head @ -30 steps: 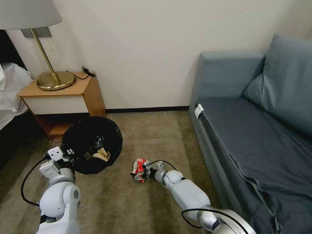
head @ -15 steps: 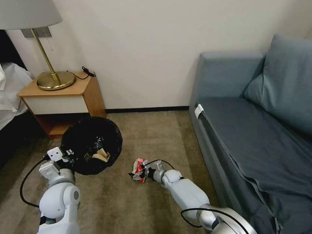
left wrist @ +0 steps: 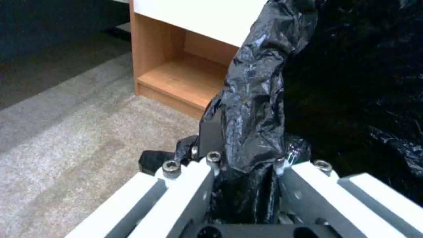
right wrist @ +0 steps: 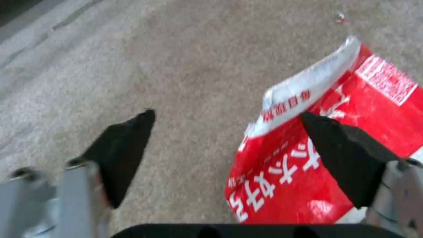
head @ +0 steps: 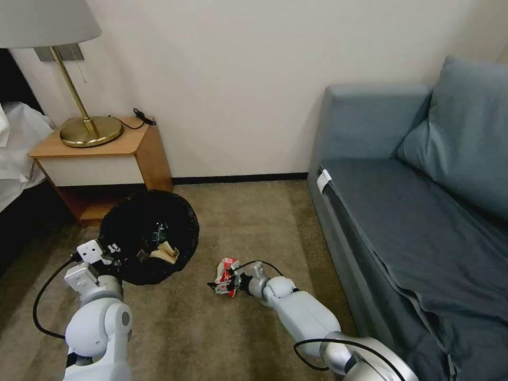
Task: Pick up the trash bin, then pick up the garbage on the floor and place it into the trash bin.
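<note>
right end effector (right wrist: 227, 155) open beside one red-and-white wrapper (right wrist: 317, 148); left end effector (left wrist: 247, 165) grips trash bin (head: 151, 235).

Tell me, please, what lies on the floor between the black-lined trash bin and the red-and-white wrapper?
Only bare beige carpet, seen in the head view, separates the trash bin from the red-and-white wrapper.

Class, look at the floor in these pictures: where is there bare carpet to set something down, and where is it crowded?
Bare carpet lies between the trash bin and the sofa, up to the wall. It is crowded around the red-and-white wrapper, where the open right gripper sits, and where the left gripper clamps the bin beside the nightstand.
</note>
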`<state>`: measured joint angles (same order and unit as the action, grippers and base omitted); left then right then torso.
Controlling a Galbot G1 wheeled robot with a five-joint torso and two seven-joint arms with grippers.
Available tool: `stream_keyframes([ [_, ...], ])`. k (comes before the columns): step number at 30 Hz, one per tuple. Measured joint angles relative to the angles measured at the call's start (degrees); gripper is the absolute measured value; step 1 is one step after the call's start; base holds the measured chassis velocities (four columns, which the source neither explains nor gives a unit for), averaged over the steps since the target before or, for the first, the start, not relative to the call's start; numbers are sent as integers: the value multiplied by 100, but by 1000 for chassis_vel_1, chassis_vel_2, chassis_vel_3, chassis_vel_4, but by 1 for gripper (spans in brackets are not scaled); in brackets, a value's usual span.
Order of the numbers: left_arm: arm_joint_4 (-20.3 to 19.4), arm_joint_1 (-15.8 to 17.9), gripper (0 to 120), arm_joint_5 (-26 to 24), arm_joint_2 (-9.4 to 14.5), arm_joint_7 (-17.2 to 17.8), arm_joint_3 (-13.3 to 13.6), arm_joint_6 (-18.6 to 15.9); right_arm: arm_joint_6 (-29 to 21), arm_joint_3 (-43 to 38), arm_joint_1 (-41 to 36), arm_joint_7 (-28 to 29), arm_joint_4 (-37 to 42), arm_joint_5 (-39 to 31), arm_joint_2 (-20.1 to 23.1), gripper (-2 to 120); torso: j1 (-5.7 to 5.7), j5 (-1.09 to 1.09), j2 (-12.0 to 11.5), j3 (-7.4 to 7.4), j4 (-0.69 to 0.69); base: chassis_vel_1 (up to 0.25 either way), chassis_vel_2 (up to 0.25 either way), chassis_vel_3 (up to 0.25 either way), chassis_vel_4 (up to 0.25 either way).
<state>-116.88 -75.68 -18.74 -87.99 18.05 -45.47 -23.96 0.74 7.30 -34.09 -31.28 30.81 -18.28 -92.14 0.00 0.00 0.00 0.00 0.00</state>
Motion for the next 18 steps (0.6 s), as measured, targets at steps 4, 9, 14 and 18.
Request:
stream_keyframes([
  [4, -12, -12, 1, 6, -9, 1, 1, 15, 31, 16, -43, -12, -31, 41, 0, 69, 0, 0, 0, 0, 0, 0, 0, 0, 0],
  [9, -59, -47, 1, 8, -9, 8, -9, 19, 48, 44, -73, -15, -41, 62, 0, 53, 0, 0, 0, 0, 0, 0, 0, 0, 0],
  [14, -87, -54, 1, 21, -16, 24, -5, 19, 106, 62, -75, -36, -92, 112, 1, 30, 0, 0, 0, 0, 0, 0, 0, 0, 0],
  [18, -70, -17, 1, 24, -12, 30, 4, 19, 137, 44, -93, -48, -91, 147, 0, 19, 0, 0, 0, 0, 0, 0, 0, 0, 0],
])
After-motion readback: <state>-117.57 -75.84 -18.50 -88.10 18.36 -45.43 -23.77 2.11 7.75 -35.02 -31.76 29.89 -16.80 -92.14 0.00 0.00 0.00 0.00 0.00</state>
